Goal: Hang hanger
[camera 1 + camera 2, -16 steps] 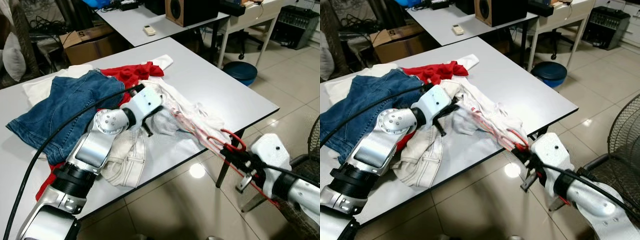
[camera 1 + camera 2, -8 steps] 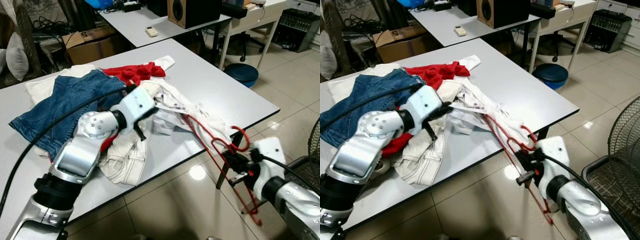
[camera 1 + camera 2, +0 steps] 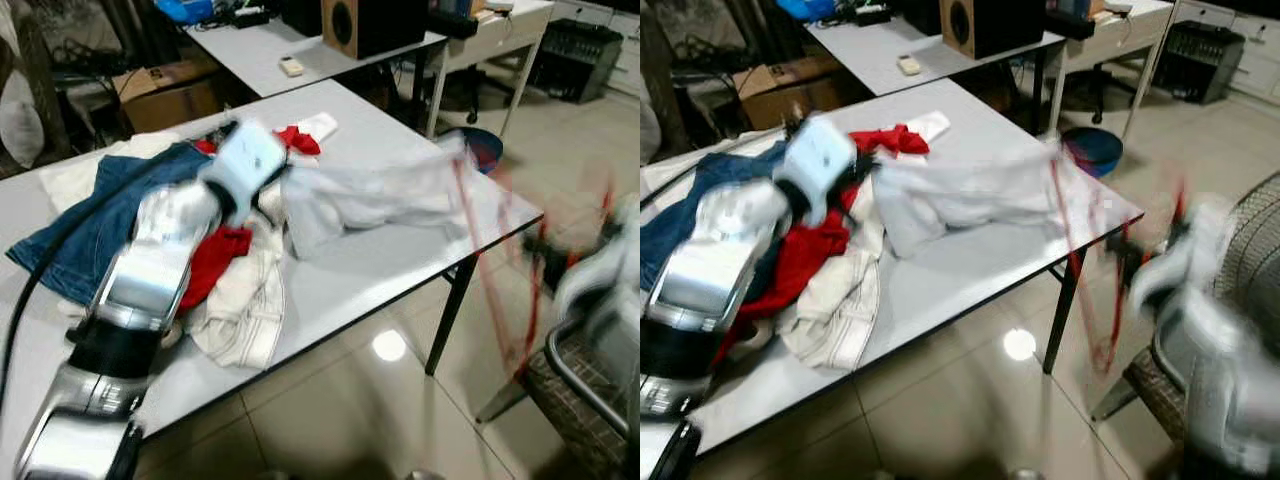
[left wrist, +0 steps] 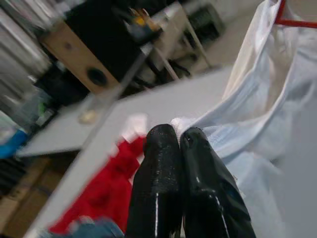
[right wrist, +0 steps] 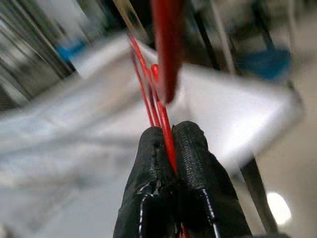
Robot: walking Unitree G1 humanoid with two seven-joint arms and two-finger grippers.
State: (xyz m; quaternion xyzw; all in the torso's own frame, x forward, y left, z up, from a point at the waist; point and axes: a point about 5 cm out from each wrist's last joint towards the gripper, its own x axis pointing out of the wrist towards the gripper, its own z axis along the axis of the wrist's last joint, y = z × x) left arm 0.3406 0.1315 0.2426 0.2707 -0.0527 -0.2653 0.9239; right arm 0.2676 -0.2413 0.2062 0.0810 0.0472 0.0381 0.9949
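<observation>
Both pincers clamped — hanger (image 5: 166, 124), shirt (image 4: 257, 109).

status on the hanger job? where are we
Done: the right gripper is shut on the red hanger, off the table edge. In hand: the left gripper pinches the white garment, stretched above the table toward the hanger; head views are blurred. Left: nothing is hung yet, and no rail is visible.

Motion blur smears the right tool (image 3: 600, 270) and red hanger (image 3: 525, 300) (outlines lost).
</observation>
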